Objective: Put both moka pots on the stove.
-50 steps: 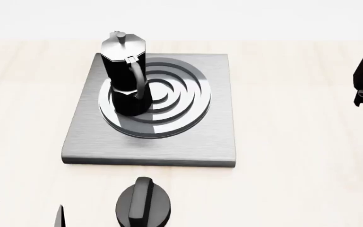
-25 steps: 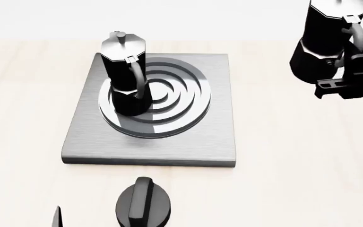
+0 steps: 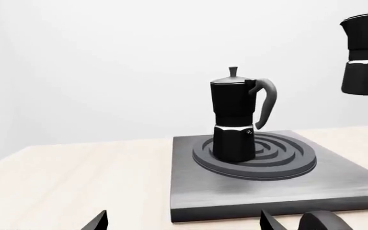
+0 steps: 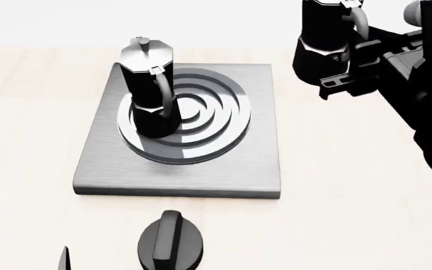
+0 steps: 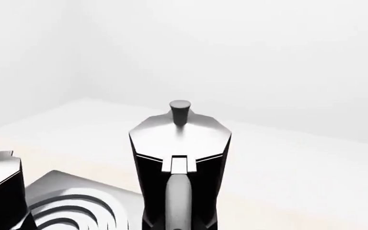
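Your right gripper (image 4: 362, 53) has moved left toward the stove (image 4: 257, 163), clamped on second moka pot (image 4: 323, 39) held in the air, first moka pot (image 4: 150, 90) upright on burner ring, left gripper (image 4: 25, 259) fingers apart near knob (image 4: 171, 243).

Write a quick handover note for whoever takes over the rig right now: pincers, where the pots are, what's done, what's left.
Right pincer: shut on the second moka pot, held in the air to the right of the stove, beyond its far right corner.
Left pincer: open, empty, low at the near edge beside the black knob.
First moka pot: upright on the left part of the ring burner. Done.
Left: carry the second moka pot over the burner's free right side, lower it clear of the first, release.
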